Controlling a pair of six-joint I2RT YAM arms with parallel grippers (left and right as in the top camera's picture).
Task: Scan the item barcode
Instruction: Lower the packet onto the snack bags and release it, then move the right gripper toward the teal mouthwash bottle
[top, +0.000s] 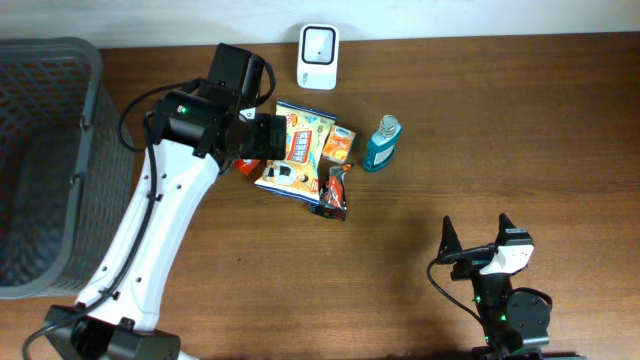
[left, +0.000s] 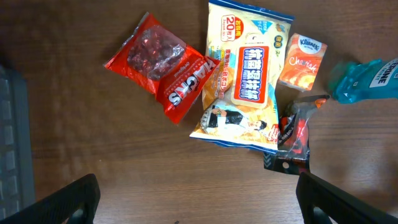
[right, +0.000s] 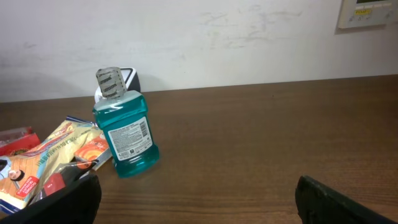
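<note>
L gripper (top: 266, 135) hangs over the left side of the item pile, fingers wide apart, nothing btwn them. Wrist cam looks straight down past both fingertips (left: 78, 199) at the goods on the worktop (top: 500, 120).

Pile, mid-back of the worktop:
- Yellow snack bag (left: 245, 81) lies flat in the centre, label up.
- Red candy bag (left: 165, 65) is at its left and touches its edge. From overhead it's mostly hidden under the L arm.
- Orange tissue pack (left: 301, 62) sits just beside the snack bag's right side.
- Dark red-black packet (left: 292, 140) lies at the snack bag's lower right corner, overlapping it a bit.
- Teal mouthwash bottle (top: 381, 145) stands upright just right of the tissue pack, printed label w/ barcode facing the R wrist cam.

White scanner (top: 318, 43) stands at the back edge, near the pile but apart from it. Grey basket (top: 40, 150) is at far left.

R gripper (top: 477, 235) is low at front right, well apart from everything, fingers spread wide, empty.

No item is lifted, all rest on the worktop. Can't tell which one is up for scanning.
</note>
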